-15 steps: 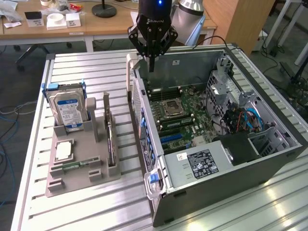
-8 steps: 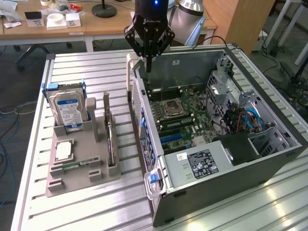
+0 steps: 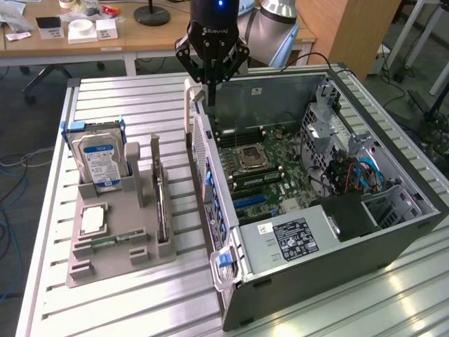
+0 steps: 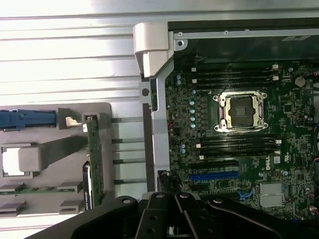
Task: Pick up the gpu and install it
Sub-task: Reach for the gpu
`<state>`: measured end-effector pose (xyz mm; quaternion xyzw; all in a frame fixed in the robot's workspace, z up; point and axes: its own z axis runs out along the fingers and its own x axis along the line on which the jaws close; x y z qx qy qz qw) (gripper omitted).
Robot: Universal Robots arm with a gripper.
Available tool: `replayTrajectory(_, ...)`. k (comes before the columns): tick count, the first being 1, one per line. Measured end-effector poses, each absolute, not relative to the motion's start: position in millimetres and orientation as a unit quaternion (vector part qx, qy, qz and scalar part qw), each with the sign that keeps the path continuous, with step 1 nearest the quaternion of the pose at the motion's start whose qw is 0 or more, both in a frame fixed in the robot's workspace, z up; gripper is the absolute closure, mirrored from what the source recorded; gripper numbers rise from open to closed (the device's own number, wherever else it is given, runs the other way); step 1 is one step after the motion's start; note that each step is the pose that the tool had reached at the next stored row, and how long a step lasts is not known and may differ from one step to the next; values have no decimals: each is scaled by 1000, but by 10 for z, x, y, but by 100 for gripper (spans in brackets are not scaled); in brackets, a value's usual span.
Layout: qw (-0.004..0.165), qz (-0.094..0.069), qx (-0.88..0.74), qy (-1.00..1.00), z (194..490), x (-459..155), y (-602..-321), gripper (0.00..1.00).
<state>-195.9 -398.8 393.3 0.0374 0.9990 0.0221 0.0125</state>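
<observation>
- The open black-and-silver metal computer case (image 3: 316, 274) lies on its side with the motherboard facing up. Its side wall is directly beneath the jaws.
- The grey plastic holder tray (image 3: 126, 217) sits beside the case, well apart from the jaws.
- The silver hard drive with a blue-white label (image 3: 102, 158) stands farther off.
- The thin green-and-black gpu card (image 3: 161, 203) stands on edge in the tray, its edge up for grasping.
- The black gripper (image 3: 210, 98) has its jaws closed on nothing.

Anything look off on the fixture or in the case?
Nothing stands out. The gpu stands on edge in its slot of the grey fixture, the hard drive upright alongside, the open case lying on the table. The gripper hovers over the case's edge, jaws shut, nothing in them.
</observation>
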Motion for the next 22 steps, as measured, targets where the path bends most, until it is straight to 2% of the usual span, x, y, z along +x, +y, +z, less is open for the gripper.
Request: replayTrajectory(22, 13, 22, 37, 999, 3933, -2221, -3989, 89)
